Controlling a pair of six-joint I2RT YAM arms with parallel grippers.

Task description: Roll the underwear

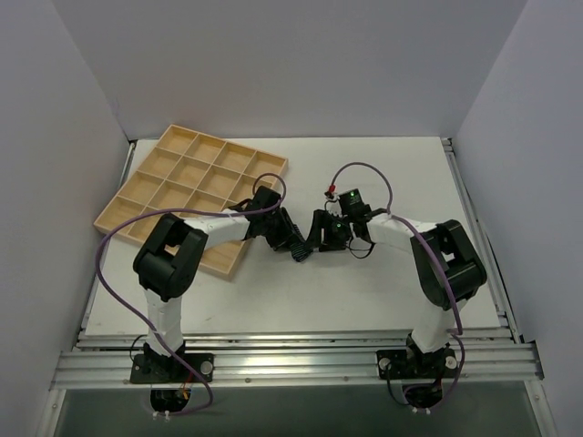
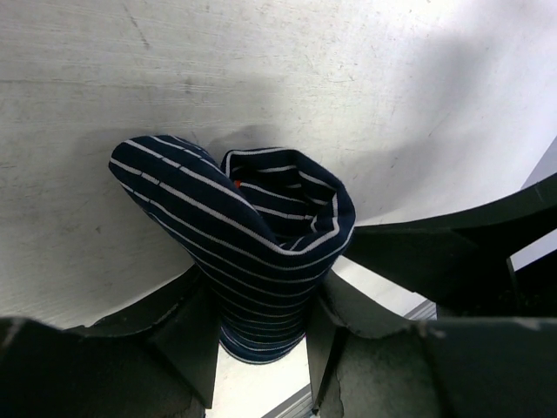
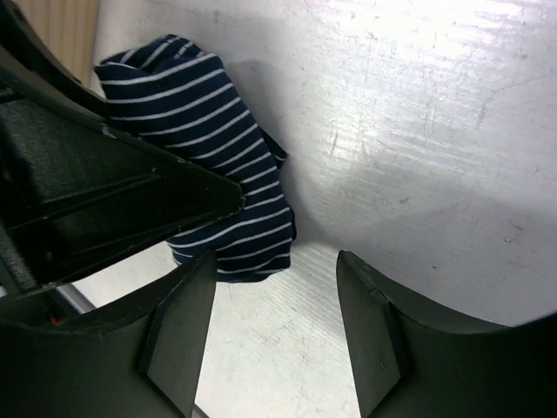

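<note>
While left tool (image 2: pixel 261 344) pinches underwear (image 2: pixel 252 231) | right tool (image 3: pixel 274 300) spread, underwear just beside

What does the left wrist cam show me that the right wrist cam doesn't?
Only left wrist: the underwear seen end-on, its roll curled open at the top and pinched lower down by the left gripper. Only right wrist: the right gripper open over bare table, beside the cloth, plus a sliver of wooden tray. Both: the navy, white-striped garment and the white tabletop.
</note>
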